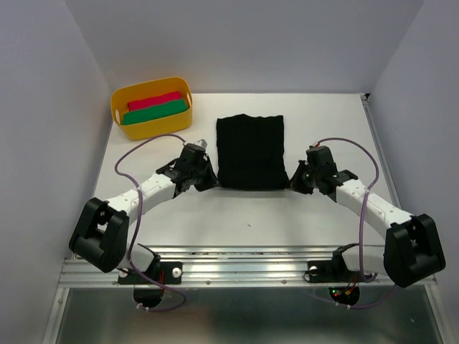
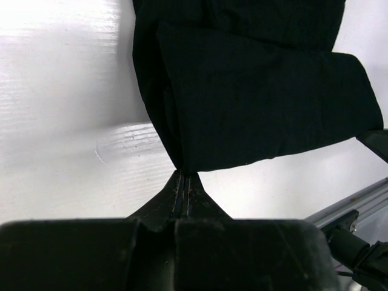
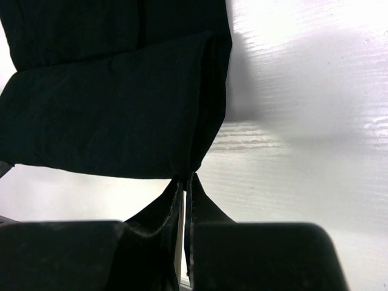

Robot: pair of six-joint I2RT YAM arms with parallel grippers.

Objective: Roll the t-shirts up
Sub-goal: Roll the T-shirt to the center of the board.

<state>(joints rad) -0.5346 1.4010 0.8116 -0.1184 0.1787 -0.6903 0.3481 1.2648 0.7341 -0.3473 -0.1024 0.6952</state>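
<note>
1. L arm: left gripper [image 1: 212, 183] [image 2: 185, 179] is closed, fingers pressed together w/ the near-left corner of the plain black soft-cloth t-shirt [image 1: 251, 150] [image 2: 260, 109] pinched at the tips. From this claw the cloth runs ahead and to its right.
2. R arm: right gripper [image 1: 294, 183] [image 3: 187, 182] is closed on the near-right corner; only a thin slit shows btwn fingers. Cloth lies ahead and to its left.
3. T-shirt: folded to a rectangle, far part on the white table top [image 1: 251, 215], near edge held up off it, btwn the two claws. Near edge is doubled over, seen in both wrist views.
4. Yellow plastic tub [image 1: 118, 107]: well beyond and left of the L claw; holds a red cloth roll [image 1: 154, 100] beside a green cloth roll [image 1: 154, 112].
</note>
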